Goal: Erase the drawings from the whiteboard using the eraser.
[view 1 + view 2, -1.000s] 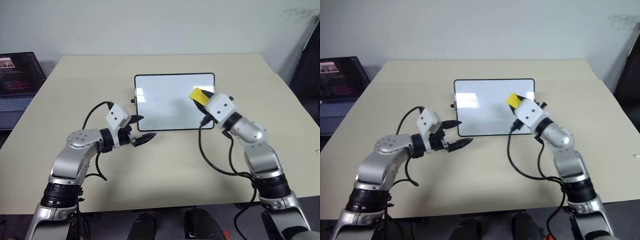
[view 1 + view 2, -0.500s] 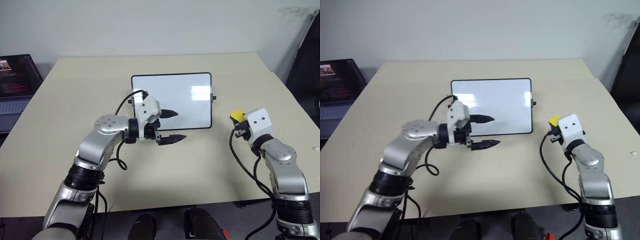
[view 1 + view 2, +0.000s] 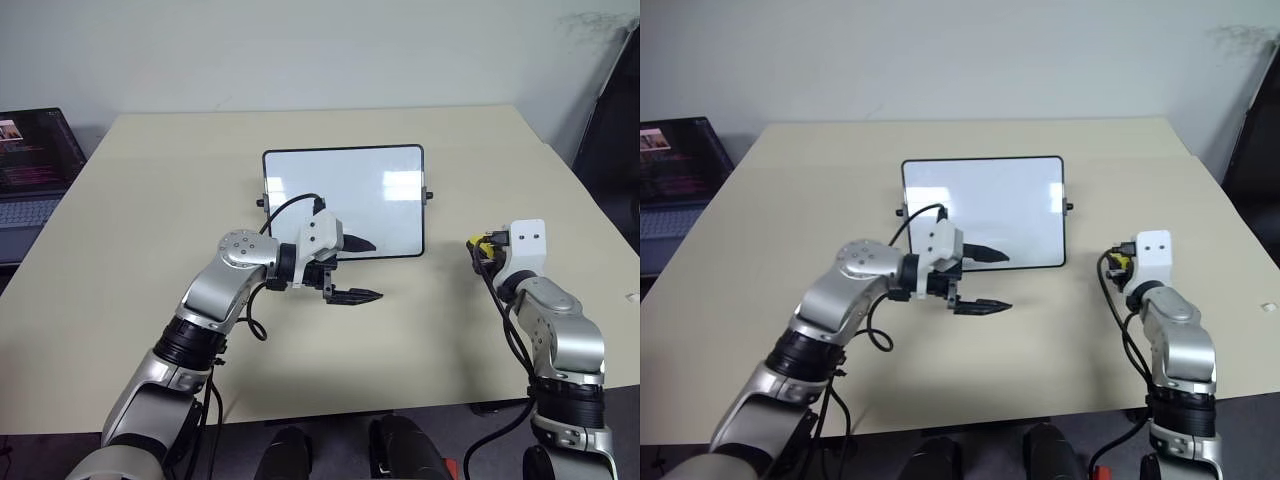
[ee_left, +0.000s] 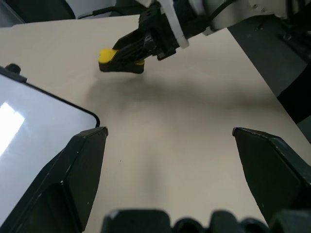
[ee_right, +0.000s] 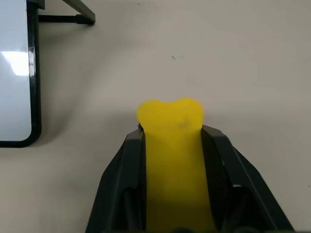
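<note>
While the right gripper [image 5: 172, 145] pinches the yellow eraser [image 5: 171, 145] over the table [image 3: 150, 200] beside the whiteboard [image 3: 340, 200], which looks wiped clean, the left gripper [image 3: 355, 270] hangs spread at its near edge, so lowering the eraser gently seems best.

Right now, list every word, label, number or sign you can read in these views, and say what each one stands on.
No text here can be read.
Laptop: its screen shows coloured lines of text, too small and blurred to read.
Whiteboard: no writing or marks can be made out on it, just glare.
Eraser: plain yellow, no label.
Table: no print that can be read.
</note>
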Action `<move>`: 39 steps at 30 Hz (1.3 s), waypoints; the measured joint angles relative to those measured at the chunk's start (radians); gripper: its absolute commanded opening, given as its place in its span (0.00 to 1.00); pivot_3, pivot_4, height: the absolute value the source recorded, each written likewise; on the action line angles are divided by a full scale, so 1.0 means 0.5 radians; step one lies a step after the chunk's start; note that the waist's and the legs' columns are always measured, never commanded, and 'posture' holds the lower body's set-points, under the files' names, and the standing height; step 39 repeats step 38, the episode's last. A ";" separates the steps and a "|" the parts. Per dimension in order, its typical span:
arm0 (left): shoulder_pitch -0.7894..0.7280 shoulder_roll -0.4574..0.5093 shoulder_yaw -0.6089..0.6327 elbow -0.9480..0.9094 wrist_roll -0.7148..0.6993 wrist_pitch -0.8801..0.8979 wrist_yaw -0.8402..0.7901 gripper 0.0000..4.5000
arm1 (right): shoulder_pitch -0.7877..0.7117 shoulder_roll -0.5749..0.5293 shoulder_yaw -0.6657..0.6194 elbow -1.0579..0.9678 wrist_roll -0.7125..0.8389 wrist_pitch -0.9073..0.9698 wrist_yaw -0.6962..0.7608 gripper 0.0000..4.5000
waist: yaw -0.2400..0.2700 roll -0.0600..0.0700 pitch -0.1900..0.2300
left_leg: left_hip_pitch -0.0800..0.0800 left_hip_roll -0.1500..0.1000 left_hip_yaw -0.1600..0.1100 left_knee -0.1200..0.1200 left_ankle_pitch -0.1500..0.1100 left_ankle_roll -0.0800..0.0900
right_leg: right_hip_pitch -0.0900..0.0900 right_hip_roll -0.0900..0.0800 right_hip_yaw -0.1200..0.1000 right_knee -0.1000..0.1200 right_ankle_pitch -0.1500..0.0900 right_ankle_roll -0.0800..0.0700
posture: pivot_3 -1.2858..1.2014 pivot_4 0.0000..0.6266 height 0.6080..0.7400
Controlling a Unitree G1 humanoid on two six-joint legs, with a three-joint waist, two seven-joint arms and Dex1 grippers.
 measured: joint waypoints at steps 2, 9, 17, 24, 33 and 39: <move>-0.003 0.000 0.000 0.000 0.010 -0.003 0.001 1.00 | -0.002 -0.002 0.001 0.030 0.027 -0.001 -0.003 0.47 | 0.000 0.001 0.000 | 0.000 0.000 0.000 0.000 0.000 0.000 | 0.000 0.000 0.000 0.000 0.000 0.000 | 0.52 0.24 1.00; 0.071 0.025 0.005 -0.011 0.018 0.008 0.050 1.00 | -0.006 -0.040 0.008 0.138 0.041 -0.055 -0.029 0.99 | 0.000 0.001 0.001 | 0.000 0.000 0.000 0.000 0.000 0.000 | 0.000 0.000 0.000 0.000 0.000 0.000 | 0.52 0.24 1.00; 0.347 0.021 0.388 -0.211 -0.070 0.180 0.477 1.00 | 0.051 -0.021 0.051 -0.162 0.204 -0.307 0.104 0.99 | -0.022 0.004 0.002 | 0.000 0.003 -0.001 -0.002 -0.001 0.001 | -0.001 0.000 0.001 0.001 0.000 0.000 | 0.52 0.24 1.00; 1.168 -0.237 0.905 -0.808 -0.157 0.412 1.199 1.00 | 0.445 0.149 0.306 -0.487 0.173 -0.762 0.096 0.99 | -0.019 0.005 0.002 | 0.000 0.006 -0.006 -0.001 -0.005 0.000 | 0.003 -0.017 0.004 -0.001 -0.006 0.007 | 0.52 0.24 1.00; 1.422 -0.420 1.095 -0.948 0.159 0.239 1.881 1.00 | 0.685 0.142 0.366 -0.371 0.249 -1.055 0.236 0.99 | 0.013 0.003 0.001 | 0.006 -0.002 -0.005 0.003 -0.004 0.000 | 0.012 -0.020 -0.002 -0.001 -0.007 0.011 | 0.52 0.24 1.00; 1.495 -0.488 1.054 -0.949 0.248 0.206 2.010 1.00 | 0.736 0.115 0.366 -0.384 0.257 -1.014 0.226 0.99 | 0.012 0.003 0.001 | 0.004 -0.001 -0.005 0.002 -0.004 0.000 | 0.011 -0.019 -0.002 -0.002 -0.007 0.012 | 0.52 0.24 1.00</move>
